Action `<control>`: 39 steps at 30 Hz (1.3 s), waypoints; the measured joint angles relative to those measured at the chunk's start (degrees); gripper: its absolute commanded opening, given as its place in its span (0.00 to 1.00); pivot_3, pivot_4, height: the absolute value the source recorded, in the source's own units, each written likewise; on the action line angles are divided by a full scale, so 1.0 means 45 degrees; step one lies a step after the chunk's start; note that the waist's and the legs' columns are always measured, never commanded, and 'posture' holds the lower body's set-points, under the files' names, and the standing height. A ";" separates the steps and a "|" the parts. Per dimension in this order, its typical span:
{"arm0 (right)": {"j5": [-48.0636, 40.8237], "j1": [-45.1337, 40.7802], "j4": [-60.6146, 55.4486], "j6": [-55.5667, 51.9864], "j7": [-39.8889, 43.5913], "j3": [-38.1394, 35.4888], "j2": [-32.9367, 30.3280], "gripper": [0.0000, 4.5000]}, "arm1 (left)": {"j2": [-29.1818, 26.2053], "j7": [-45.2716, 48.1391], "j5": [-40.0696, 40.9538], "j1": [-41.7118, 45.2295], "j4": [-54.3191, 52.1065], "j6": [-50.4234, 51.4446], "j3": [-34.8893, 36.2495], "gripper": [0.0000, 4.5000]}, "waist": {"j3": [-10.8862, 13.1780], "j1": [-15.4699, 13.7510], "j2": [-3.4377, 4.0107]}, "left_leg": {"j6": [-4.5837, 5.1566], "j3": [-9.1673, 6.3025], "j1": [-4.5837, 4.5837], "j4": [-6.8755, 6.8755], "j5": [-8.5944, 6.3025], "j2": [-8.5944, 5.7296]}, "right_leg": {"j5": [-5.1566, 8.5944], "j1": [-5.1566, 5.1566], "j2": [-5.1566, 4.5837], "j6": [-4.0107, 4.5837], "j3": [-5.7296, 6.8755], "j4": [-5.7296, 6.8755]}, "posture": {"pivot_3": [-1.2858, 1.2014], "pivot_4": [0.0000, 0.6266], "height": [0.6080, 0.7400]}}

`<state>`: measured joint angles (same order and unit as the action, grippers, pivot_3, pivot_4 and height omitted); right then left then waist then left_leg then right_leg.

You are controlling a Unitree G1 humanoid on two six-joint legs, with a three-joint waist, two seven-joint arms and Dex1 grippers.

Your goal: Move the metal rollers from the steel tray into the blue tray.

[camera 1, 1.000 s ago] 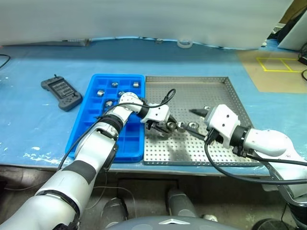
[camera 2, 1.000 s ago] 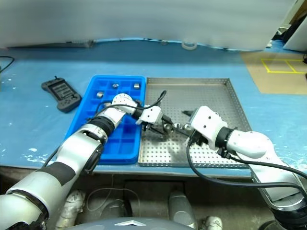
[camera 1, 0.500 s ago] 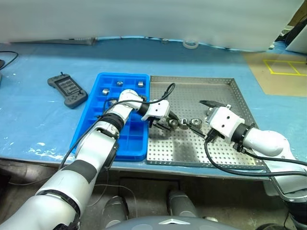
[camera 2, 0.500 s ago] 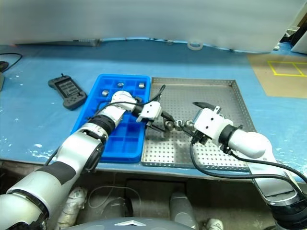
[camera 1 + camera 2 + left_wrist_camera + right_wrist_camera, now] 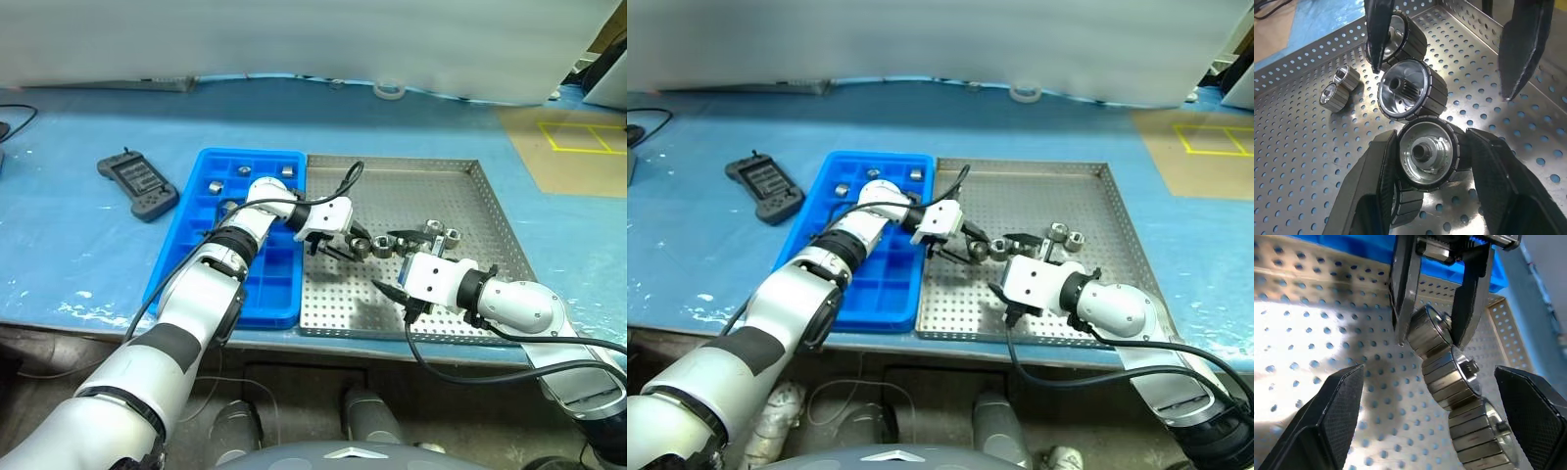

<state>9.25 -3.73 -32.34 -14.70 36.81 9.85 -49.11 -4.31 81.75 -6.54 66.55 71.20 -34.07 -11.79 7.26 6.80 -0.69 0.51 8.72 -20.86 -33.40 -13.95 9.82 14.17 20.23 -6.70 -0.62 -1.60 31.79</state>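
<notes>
My left gripper point(image 5: 1430, 161) is pinching one of the metal rollers point(image 5: 1426, 152) by its ribbed sides, over the steel tray point(image 5: 490, 211) near the edge that meets the blue tray point(image 5: 186, 245). My right gripper point(image 5: 1425, 401) is spread wide and holds nothing. More rollers hang in a row, stuck to the held one, and two rest toward the far right corner. I think they are hard, heavy and slippery, so the ribbed sides are the best place to squeeze.

A black remote point(image 5: 138, 185) lies on the blue table point(image 5: 59, 235), tape roll point(image 5: 389, 90) beyond.
</notes>
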 measured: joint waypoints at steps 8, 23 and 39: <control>0.1958 -0.0578 0.0957 0.1397 -0.0779 0.0158 0.0613 0.72 | 0.0188 0.0941 0.0611 0.0044 -0.0115 0.1004 0.0251 0.45 | 0.0000 0.0034 0.0000 | 0.0006 0.0001 -0.0003 0.0005 0.0000 -0.0001 | -0.0001 0.0002 -0.0002 -0.0002 -0.0001 0.0007 | 0.33 0.24 1.00; 0.2748 -0.0411 0.1203 0.1581 -0.0460 0.0384 0.1403 0.28 | 0.0058 0.0825 0.0479 0.0044 -0.0263 0.0839 0.0220 0.45 | 0.0000 0.0046 0.0001 | 0.0015 -0.0002 -0.0009 -0.0006 -0.0003 -0.0005 | -0.0001 0.0002 -0.0011 0.0000 0.0001 0.0010 | 0.32 0.24 1.00; -0.0002 0.3689 0.1572 0.0472 -0.0155 -0.3493 0.1771 0.28 | -0.3106 -0.0132 0.0655 0.0128 -0.0443 0.0599 0.0997 0.45 | 0.0000 0.0032 0.0000 | 0.0015 0.0018 0.0003 0.0000 -0.0003 0.0011 | 0.0011 0.0004 -0.0006 0.0020 0.0028 -0.0003 | 0.34 0.24 1.00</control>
<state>9.24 12.87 -25.27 -12.58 36.12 -5.87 -41.14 -18.29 81.16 -3.59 67.13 69.21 -31.38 -7.30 7.26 6.94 -0.69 0.58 8.80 -20.85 -33.40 -13.97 9.87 14.22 20.25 -6.72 -0.53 -1.47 31.78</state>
